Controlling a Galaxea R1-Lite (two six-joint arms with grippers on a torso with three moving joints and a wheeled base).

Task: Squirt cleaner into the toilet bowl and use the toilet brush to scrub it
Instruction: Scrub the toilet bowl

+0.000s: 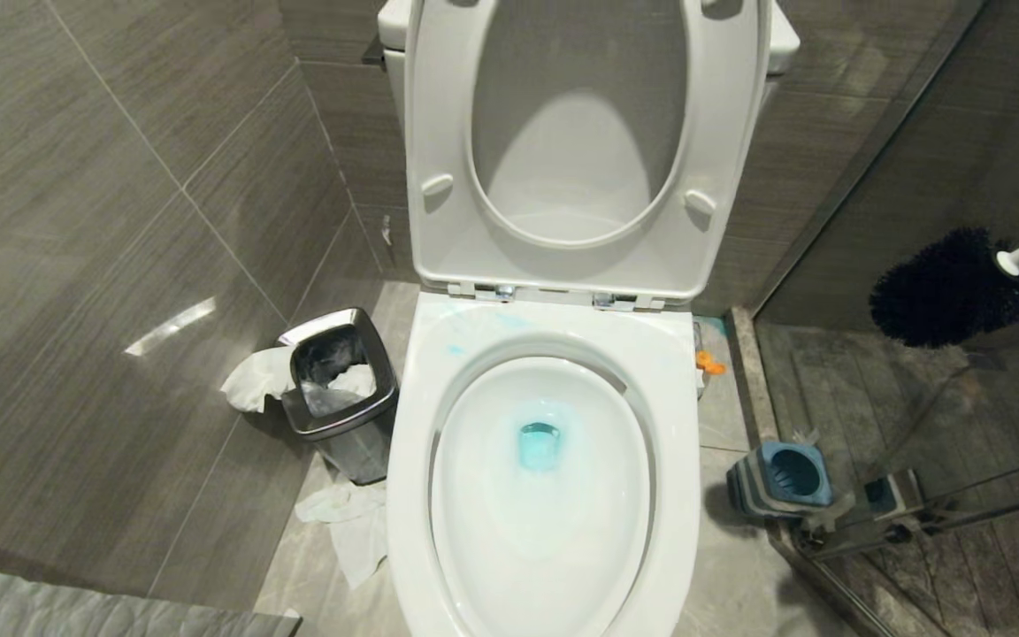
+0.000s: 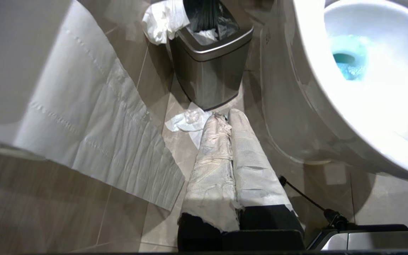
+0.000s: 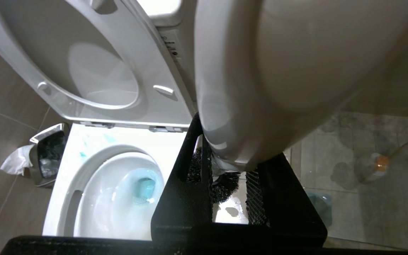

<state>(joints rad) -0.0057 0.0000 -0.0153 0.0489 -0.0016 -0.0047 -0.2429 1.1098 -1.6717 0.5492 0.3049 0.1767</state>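
Toilet brush (image 1: pixel 961 283) in right claw (image 3: pixel 225 184) (handle clamped).

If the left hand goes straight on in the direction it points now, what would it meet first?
Probably the crumpled tissue on the floor just past the shut left hand, then the steel bin behind it. Depth is hard to judge here. The toilet bowl lies to one side.

Head view evenly lit and sharp; a bright specular streak on the left wall tiles (image 1: pixel 172 326) and soft sheen on the toilet bowl (image 1: pixel 541 495) rim. Glass panel (image 1: pixel 961 425) at right carries reflections. Left wrist view: bowl interior bright but not wholly blown out, near toilet paper (image 2: pixel 83 117) soft and out of focus, floor shadowed under the bowl. Right wrist view: toilet brush (image 3: pixel 267 81) handle fills the frame close up, heavily blurred; black fingers silhouetted.
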